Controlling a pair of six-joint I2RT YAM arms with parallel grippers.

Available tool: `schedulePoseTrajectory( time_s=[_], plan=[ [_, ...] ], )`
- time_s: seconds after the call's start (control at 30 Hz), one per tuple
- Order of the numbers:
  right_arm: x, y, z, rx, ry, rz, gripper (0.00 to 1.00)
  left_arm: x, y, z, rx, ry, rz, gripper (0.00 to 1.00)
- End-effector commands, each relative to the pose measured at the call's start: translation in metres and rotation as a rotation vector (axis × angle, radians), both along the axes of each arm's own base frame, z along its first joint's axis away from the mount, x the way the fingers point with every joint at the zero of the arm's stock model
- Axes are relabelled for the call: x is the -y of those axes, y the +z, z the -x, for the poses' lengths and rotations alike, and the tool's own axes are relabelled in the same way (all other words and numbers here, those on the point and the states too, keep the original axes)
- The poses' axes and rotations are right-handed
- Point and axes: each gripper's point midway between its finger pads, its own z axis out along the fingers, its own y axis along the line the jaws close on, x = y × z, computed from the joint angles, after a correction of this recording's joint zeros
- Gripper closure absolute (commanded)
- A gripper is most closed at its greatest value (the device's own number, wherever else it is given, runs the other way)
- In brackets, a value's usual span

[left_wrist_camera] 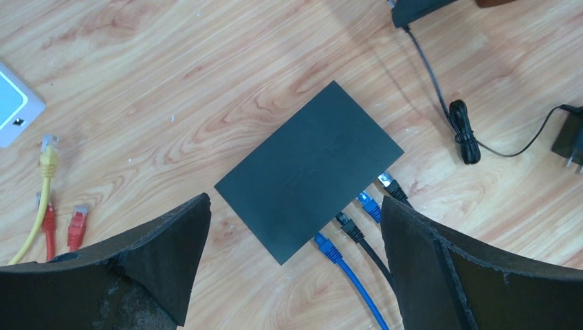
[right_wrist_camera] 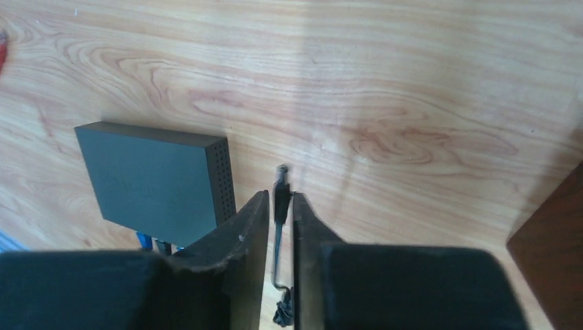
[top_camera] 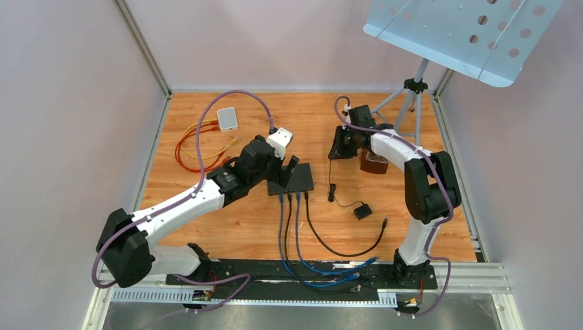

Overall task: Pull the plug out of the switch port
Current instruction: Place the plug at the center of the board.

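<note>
Plug (right_wrist_camera: 281, 185) is clamped in the right gripper (right_wrist_camera: 280, 201), beside the switch (right_wrist_camera: 155, 180) but apart from it — the left gripper (left_wrist_camera: 295, 206) is spread wide above the switch.

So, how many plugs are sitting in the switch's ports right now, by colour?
Blue plugs: 2
Black plugs: 2
Total in the switch: 4
</note>
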Motion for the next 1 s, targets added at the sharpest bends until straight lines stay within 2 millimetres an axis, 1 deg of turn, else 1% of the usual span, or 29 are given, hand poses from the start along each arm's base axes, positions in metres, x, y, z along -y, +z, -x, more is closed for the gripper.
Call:
schedulePoseTrajectory(
  time_s=[0.0,0.03,0.07,0.1,0.17,0.27,0.33,0.43,0.5,0.57,0.73,0.87,0.97],
  plan=[
    [0.007,0.008,-0.005,0.028,0.008,0.094,0.75,-0.009,0.006,-0.006,0.023,0.056,0.027,0.0],
    [0.009,0.01,0.0,0.033,0.012,0.1,0.62,-0.011,0.003,-0.007,0.017,0.06,0.021,0.0],
    [0.011,0.013,0.004,0.04,0.014,0.103,0.54,-0.011,0.001,-0.007,0.013,0.062,0.018,0.0],
    [0.012,0.021,0.011,0.052,0.017,0.095,0.5,-0.012,0.0,-0.009,0.009,0.066,0.014,0.0],
    [0.01,0.037,0.029,0.072,0.04,0.052,0.48,-0.013,-0.003,-0.011,0.003,0.07,0.009,0.0],
    [0.015,0.049,0.064,0.076,0.028,0.011,0.49,-0.014,-0.007,-0.013,-0.005,0.075,0.008,0.0],
    [0.026,0.045,0.09,0.05,-0.029,0.005,0.51,-0.014,-0.009,-0.015,-0.011,0.076,0.003,0.0],
    [0.047,0.03,0.129,0.004,-0.152,0.012,0.52,-0.014,-0.013,-0.017,-0.017,0.079,-0.004,0.0],
    [0.063,0.016,0.149,-0.034,-0.245,0.039,0.52,-0.015,-0.013,-0.018,-0.018,0.081,-0.005,0.0],
    [0.072,0.006,0.165,-0.065,-0.309,0.045,0.5,-0.015,-0.014,-0.02,-0.016,0.087,-0.005,0.0],
    [0.074,0.0,0.185,-0.121,-0.399,-0.011,0.49,-0.016,-0.014,-0.026,-0.013,0.105,-0.009,0.0],
    [0.079,-0.013,0.195,-0.182,-0.464,0.0,0.48,-0.022,-0.012,-0.028,-0.01,0.138,-0.011,0.0],
    [0.082,-0.025,0.197,-0.214,-0.486,0.023,0.48,-0.025,-0.01,-0.028,-0.006,0.152,-0.002,0.0]
  ],
)
